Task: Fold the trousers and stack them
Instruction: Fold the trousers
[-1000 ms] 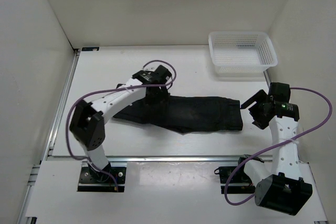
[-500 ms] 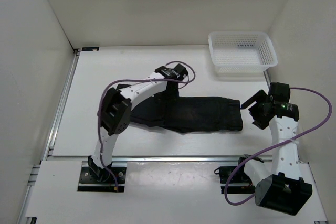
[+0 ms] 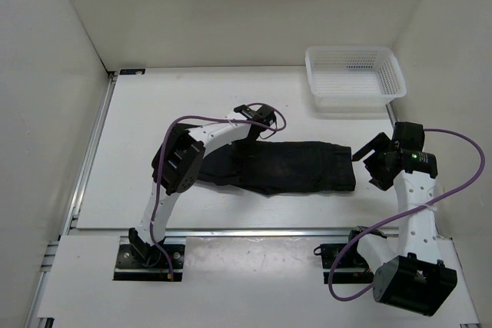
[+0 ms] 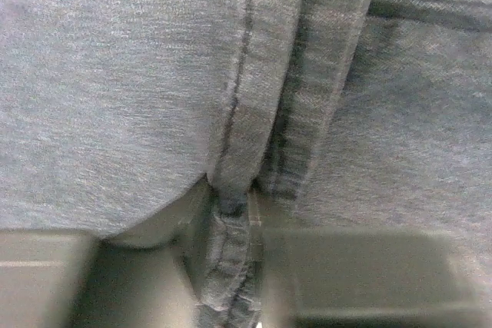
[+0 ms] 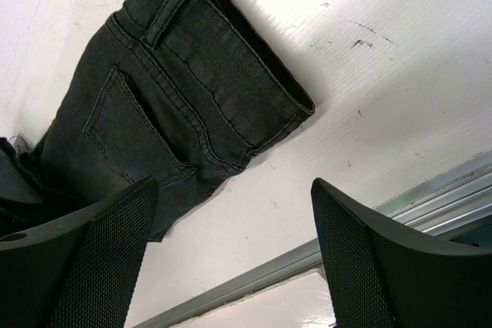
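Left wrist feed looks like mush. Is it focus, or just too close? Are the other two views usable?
Left wrist: too close, the trousers fill the frame; the seam and weave are sharp, and only its own fingers along the bottom are dark and blurred. Right wrist: sharp, pocket stitching clear, the table washed out white towards the top. Top external: even light, soft shadows, usable.

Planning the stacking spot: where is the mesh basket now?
In the top view, the white mesh basket sits in the far right corner of the table, beyond the waistband end of the trousers and apart from them.
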Tool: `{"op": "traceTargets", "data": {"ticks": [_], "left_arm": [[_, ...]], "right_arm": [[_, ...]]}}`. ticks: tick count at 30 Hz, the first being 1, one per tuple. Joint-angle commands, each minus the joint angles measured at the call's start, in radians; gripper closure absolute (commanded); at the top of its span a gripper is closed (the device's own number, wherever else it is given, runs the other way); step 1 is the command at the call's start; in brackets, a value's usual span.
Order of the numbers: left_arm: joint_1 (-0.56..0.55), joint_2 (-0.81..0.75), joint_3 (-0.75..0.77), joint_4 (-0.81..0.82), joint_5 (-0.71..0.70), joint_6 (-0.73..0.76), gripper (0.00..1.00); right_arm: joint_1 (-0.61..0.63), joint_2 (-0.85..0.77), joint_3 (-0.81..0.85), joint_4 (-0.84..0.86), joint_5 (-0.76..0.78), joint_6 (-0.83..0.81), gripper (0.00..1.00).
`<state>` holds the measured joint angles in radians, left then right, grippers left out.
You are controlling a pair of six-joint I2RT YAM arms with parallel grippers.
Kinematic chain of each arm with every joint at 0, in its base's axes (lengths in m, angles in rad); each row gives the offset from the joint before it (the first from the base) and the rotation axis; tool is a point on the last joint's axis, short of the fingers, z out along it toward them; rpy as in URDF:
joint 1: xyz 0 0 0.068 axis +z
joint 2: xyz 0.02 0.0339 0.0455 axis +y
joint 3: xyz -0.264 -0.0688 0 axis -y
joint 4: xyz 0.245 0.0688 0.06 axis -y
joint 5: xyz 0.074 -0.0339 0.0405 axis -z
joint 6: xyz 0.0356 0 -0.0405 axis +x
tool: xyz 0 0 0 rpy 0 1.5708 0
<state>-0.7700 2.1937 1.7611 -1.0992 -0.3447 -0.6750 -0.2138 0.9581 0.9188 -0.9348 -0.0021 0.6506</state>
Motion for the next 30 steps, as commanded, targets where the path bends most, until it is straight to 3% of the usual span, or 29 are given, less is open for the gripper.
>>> {"op": "traceTargets", "data": {"ticks": [1,3,10,18,28,29,30], "left_arm": [[-0.005,-0.035,-0.009,-0.007,-0.027,0.005,0.74],[-0.005,-0.035,-0.009,-0.019,-0.027,0.005,0.90],[-0.005,-0.173,0.000,-0.080,-0.048,0.043,0.90],[-0.005,-0.313,-0.022,-0.125,0.039,0.155,0.90],[-0.037,-0.270,-0.106,-0.067,0.142,0.207,0.90],[-0.047,-0.258,-0.115,-0.057,0.183,0.207,0.82],[-0.048,-0.247,-0.124,-0.057,0.200,0.207,0.39]], "right_arm": [[-0.002,-0.007,-0.003,0.007,0.002,-0.016,0.15],[-0.002,-0.007,-0.003,0.007,0.002,-0.016,0.15],[-0.002,-0.007,-0.012,0.007,0.002,-0.016,0.15],[-0.002,-0.018,-0.001,0.007,0.005,-0.016,0.15],[-0.002,-0.018,-0.011,0.007,-0.004,0.003,0.15],[-0.002,-0.027,-0.011,0.007,-0.004,0.003,0.15],[-0.002,-0.027,-0.011,0.007,-0.004,0.003,0.15]]}}
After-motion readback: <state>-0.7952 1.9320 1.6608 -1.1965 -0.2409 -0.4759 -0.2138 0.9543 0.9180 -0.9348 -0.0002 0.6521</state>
